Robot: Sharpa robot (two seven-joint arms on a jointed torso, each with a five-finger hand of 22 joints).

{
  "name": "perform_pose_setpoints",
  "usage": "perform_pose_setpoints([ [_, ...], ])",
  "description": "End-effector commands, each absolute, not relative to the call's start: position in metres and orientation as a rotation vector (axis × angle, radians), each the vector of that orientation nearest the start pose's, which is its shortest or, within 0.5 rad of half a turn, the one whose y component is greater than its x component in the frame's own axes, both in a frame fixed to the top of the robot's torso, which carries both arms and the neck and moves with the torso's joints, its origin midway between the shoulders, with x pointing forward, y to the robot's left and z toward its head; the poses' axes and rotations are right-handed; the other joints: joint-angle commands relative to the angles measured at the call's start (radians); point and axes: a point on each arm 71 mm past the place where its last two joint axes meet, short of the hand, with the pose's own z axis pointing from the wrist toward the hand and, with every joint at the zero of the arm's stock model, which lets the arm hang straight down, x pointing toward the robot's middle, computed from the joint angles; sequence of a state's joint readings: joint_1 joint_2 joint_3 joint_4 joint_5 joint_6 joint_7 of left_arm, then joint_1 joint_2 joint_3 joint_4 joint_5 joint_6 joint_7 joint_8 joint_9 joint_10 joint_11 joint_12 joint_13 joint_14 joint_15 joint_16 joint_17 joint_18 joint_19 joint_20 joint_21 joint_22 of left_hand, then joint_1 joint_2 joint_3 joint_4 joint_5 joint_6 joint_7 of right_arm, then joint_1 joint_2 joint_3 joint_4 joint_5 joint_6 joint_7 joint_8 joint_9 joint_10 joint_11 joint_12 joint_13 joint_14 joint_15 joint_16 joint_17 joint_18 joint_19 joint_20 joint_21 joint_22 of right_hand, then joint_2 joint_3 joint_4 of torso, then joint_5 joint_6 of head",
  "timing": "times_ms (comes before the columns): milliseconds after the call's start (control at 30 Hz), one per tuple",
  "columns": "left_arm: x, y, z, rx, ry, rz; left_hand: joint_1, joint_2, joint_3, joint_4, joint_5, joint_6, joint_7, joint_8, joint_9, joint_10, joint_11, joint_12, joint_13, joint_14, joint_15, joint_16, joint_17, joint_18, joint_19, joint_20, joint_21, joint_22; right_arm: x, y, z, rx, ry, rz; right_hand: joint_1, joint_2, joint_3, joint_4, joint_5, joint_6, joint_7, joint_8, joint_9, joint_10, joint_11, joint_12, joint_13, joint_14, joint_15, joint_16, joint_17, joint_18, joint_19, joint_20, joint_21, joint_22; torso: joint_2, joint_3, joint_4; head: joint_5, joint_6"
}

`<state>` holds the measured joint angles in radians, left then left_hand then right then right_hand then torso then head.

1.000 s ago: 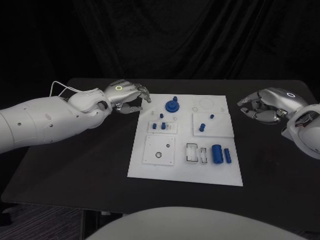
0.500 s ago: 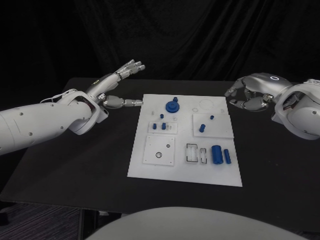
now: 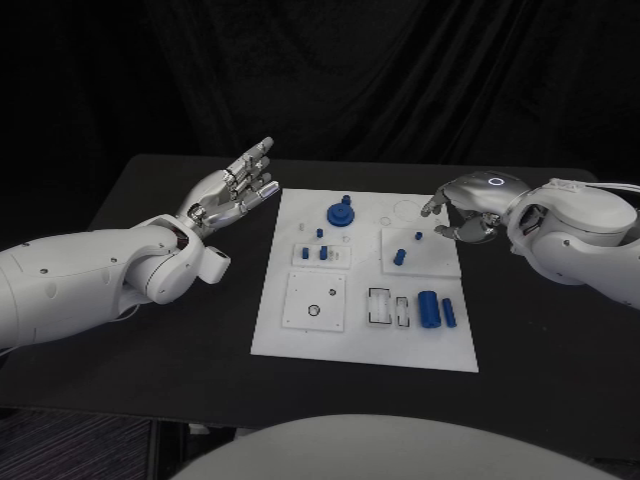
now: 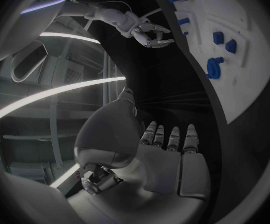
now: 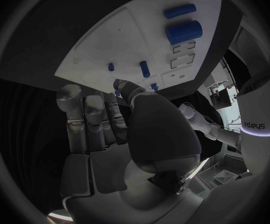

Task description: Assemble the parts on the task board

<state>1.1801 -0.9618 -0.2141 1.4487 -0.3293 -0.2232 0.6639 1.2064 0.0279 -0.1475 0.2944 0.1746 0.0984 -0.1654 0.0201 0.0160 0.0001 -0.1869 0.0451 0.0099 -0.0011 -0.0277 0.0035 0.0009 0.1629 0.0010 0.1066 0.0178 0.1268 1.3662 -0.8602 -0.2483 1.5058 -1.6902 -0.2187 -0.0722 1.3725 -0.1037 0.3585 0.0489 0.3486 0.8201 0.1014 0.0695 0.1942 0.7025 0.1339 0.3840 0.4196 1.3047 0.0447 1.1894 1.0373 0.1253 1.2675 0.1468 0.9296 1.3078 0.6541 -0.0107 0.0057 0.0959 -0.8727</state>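
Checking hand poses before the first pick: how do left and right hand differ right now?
The left hand is off the task board, beside its far left corner, fingers stretched flat; the right hand is over the board's far right edge, fingers loosely curled. The left hand is raised with its fingers pointing away, the right hand palm down. Both hold nothing.

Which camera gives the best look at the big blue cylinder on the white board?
The right wrist view: the large blue cylinder lies close and unobstructed on the white task board. The head view shows it whole but small, near the board's front. In the left wrist view I can't pick it out.
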Motion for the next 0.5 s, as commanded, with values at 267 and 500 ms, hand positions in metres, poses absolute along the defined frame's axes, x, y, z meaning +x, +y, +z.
perform_pose_setpoints([
  [267, 0.451, 0.275, -0.222, -0.724, 1.323, -1.706, -0.010, 0.059, -0.033, -0.002, 0.001, -0.006, 0.037, -0.005, 0.000, 0.000, 0.020, -0.001, 0.000, 0.001, -0.003, -0.004, -0.001, 0.016, 0.003, -0.024, -0.006, -0.015, 0.492, -0.203, -0.196, -0.612, 1.649, 0.422, -0.029, -0.002, -0.046, 0.032, -0.080, 0.018, 0.015, 0.002, -0.010, 0.053, -0.002, -0.024, -0.063, 0.029, 0.004, 0.029, 0.008, -0.009, 0.038, 0.005, 0.039, 0.106, -0.001, 0.0012, 0.0000, -0.012, 0.000],
  [500, 0.449, 0.272, -0.224, -0.735, 1.338, -1.716, 0.034, 0.081, -0.059, -0.002, 0.046, 0.001, 0.037, -0.004, 0.000, 0.001, 0.050, 0.004, 0.000, 0.001, 0.030, -0.004, -0.001, 0.012, 0.005, 0.024, -0.005, -0.016, 0.498, -0.198, -0.205, -0.624, 1.664, 0.417, -0.008, 0.006, -0.042, 0.023, -0.050, 0.016, 0.001, -0.002, -0.015, 0.074, -0.004, -0.039, -0.091, 0.026, 0.000, 0.026, -0.004, -0.008, 0.039, 0.002, 0.032, 0.106, 0.000, 0.0005, 0.0011, -0.025, 0.000],
])
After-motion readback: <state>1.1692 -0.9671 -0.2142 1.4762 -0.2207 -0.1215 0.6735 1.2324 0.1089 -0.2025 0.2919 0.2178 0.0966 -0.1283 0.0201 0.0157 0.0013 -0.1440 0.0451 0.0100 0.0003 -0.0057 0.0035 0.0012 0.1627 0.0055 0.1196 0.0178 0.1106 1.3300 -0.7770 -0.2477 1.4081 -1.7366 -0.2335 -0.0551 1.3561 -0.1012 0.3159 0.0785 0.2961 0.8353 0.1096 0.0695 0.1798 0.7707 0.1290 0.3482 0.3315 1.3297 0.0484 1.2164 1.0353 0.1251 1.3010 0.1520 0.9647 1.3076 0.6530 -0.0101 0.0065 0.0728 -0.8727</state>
